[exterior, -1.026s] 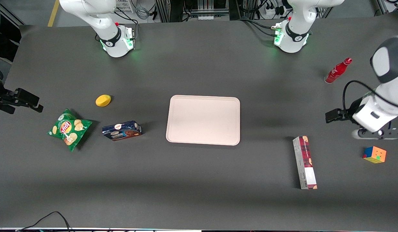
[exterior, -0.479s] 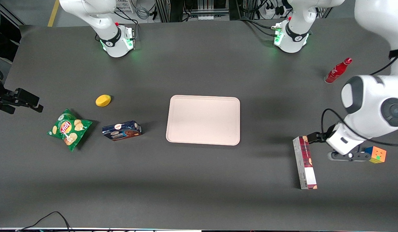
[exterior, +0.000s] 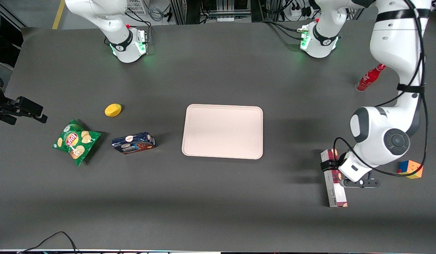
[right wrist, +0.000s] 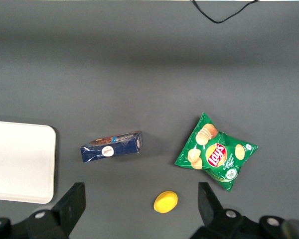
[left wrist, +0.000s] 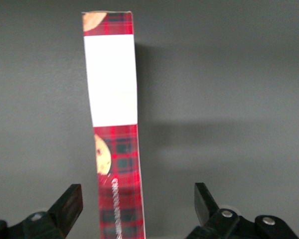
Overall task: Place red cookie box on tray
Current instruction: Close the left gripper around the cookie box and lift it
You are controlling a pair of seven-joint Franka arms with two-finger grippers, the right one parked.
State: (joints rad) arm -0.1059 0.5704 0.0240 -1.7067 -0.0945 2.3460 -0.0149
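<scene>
The red cookie box (exterior: 337, 194), a long slim plaid carton with a white label panel, lies flat on the dark table toward the working arm's end, well apart from the tray. The pale cream-pink tray (exterior: 222, 131) sits mid-table with nothing on it. My left gripper (exterior: 345, 171) hovers over the box's end that is farther from the front camera and hides part of it. In the left wrist view the box (left wrist: 112, 99) runs lengthwise between the two fingers of the gripper (left wrist: 137, 206). The gripper is open, and the box lies nearer one finger (left wrist: 70, 209) than the other, touching neither.
A colour cube (exterior: 410, 169) lies beside the working arm's wrist. A red bottle (exterior: 369, 77) lies farther from the front camera. Toward the parked arm's end lie a dark blue cookie box (exterior: 133, 143), a green chip bag (exterior: 76, 141) and a yellow round object (exterior: 113, 110).
My left arm has swung in from the table's end and brought the gripper from beside the colour cube to above the red cookie box. The box and tray have not moved.
</scene>
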